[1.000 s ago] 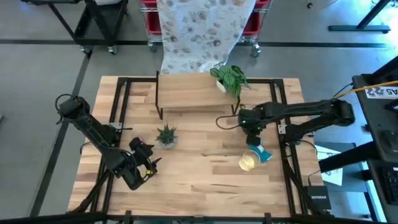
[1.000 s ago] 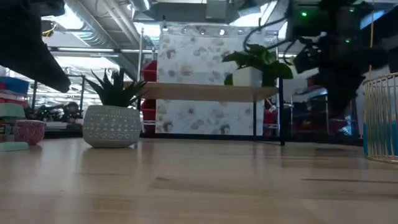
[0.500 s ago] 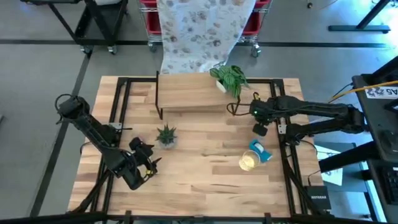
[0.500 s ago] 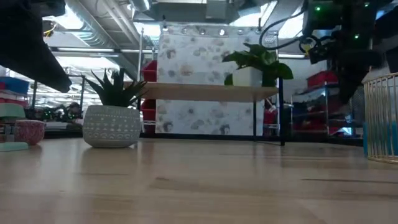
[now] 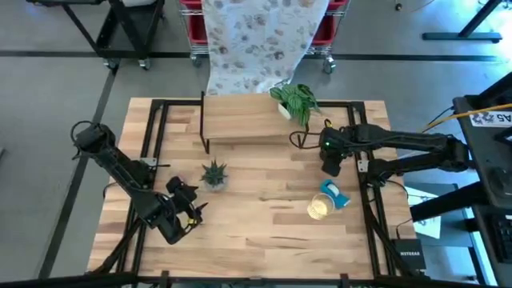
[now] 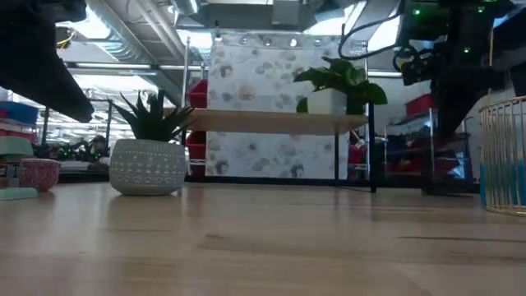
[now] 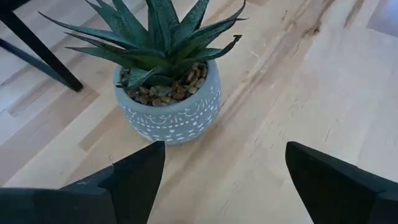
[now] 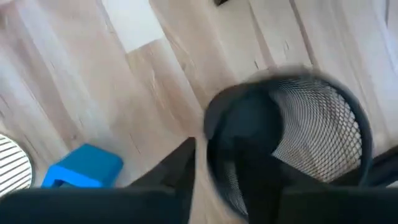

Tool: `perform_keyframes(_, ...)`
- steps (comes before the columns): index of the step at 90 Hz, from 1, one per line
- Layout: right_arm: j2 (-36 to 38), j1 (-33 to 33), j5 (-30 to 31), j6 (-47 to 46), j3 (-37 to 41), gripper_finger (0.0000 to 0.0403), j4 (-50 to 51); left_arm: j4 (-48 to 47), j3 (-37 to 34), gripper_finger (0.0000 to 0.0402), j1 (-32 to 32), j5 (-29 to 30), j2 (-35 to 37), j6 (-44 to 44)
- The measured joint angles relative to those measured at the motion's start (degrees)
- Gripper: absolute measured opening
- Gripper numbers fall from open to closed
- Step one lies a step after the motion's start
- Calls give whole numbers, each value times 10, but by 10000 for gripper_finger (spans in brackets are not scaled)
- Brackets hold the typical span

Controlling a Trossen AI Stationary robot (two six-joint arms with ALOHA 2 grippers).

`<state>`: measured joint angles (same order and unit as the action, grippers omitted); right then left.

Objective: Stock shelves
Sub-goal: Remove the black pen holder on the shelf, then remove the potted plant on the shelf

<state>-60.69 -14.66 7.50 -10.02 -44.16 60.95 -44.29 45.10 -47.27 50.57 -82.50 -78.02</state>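
The shelves [image 5: 248, 120] stand at the table's far middle with a leafy plant in a white pot [image 5: 294, 99] on the right end of the top plank. A succulent in a grey patterned pot [image 7: 168, 93] stands on the table in front of them. My left gripper [image 5: 190, 206] waits open a little to its near left, touching nothing. My right gripper [image 5: 331, 160] is shut on a black mesh cup [image 8: 292, 137], right of the shelves' near right leg. In the low view the cup [image 6: 450, 123] reaches down to about the table top. My right gripper holds the black mesh cup by its rim wall [image 8: 208, 140]. One finger [image 8: 177, 165] seems to be outside the wall and the other inside the cup. The fingers come from above, pointing down. The cup stays upright with its opening up.
A gold wire basket [image 5: 319, 208] and a blue object [image 5: 337, 194] lie on the table just near of my right gripper. A floral cloth [image 5: 256, 40] hangs behind the shelves. Open tabletop lies between the succulent and the basket.
My right gripper has carried the mesh cup away from the wire basket toward the table's far edge. It rose with the cup at first, then came down until the cup's bottom reached about table height.
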Motion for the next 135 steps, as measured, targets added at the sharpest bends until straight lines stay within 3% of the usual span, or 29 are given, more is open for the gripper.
perform_keyframes(20,0,0,-23,15,-14,179,10,0,0,314,0,-6,0,0)
perform_keyframes(47,3,0,-41,60,-146,193,9,-1,44,314,-2,-46,20,13)
perform_keyframes(57,7,0,-41,94,-157,193,-37,0,87,314,-2,-17,23,56)
perform_keyframes(68,2,0,-15,162,-157,193,-78,23,127,314,18,63,24,145)
perform_keyframes(83,-13,-27,59,215,-157,205,-118,144,146,314,112,38,24,383)
perform_keyframes(108,-67,-151,36,295,-157,302,-167,340,146,314,332,-98,24,704)
perform_keyframes(119,-88,-186,-7,329,-164,342,-188,394,146,314,415,-198,21,772)
perform_keyframes(135,-102,-208,-65,358,-175,357,-229,402,145,314,504,-220,19,798)
